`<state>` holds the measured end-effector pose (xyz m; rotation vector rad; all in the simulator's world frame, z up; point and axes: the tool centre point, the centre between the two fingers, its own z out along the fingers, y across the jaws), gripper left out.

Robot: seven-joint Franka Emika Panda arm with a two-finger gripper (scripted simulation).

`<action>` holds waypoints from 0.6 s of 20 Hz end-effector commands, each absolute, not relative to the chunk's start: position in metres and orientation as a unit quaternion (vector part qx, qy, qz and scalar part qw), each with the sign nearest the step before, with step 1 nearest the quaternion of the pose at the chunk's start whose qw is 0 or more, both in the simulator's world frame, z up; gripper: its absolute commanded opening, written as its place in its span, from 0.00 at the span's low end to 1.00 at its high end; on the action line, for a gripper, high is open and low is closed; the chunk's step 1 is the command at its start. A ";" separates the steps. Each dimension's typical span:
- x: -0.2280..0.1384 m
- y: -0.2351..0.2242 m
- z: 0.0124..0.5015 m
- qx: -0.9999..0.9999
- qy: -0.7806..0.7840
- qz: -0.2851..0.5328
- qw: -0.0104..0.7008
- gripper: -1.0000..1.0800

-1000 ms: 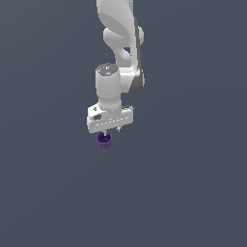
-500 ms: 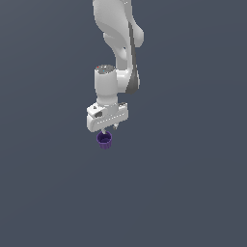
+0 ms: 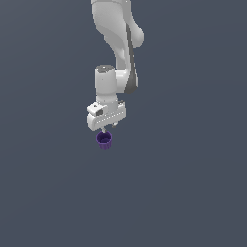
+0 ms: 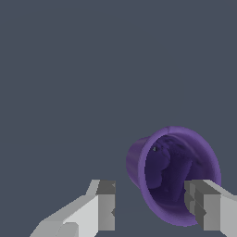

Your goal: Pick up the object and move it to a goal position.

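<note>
The object, a small dark purple cup (image 3: pixel 104 140), is right under my white gripper (image 3: pixel 104 131) in the exterior view, with no surface showing beneath it. In the wrist view the cup (image 4: pixel 173 173) is tilted, with its hollow opening facing the camera. My gripper (image 4: pixel 148 206) does not have its fingers to either side of it. One fingertip (image 4: pixel 199 208) overlaps the cup's rim; the other (image 4: pixel 106 206) stands just beside its wall. The gripper looks open, not shut on the cup.
Only a uniform dark grey background shows around the arm (image 3: pixel 118 43) in both views. No table edge, goal marker or other object is visible.
The arm's upper links have shifted toward the exterior view's left and slightly down. The gripper has risen very slightly; the cup has not moved.
</note>
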<state>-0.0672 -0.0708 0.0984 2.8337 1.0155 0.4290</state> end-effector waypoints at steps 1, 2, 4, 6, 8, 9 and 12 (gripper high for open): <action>-0.068 -0.071 0.098 0.929 0.337 0.142 0.051 0.62; -0.068 -0.071 0.098 0.930 0.335 0.141 0.051 0.62; -0.067 -0.071 0.097 0.930 0.335 0.141 0.051 0.62; -0.067 -0.071 0.094 0.930 0.335 0.141 0.051 0.62; -0.065 -0.071 0.090 0.930 0.336 0.142 0.051 0.62; -0.065 -0.071 0.087 0.930 0.336 0.142 0.051 0.62; -0.062 -0.071 0.077 0.929 0.337 0.142 0.052 0.62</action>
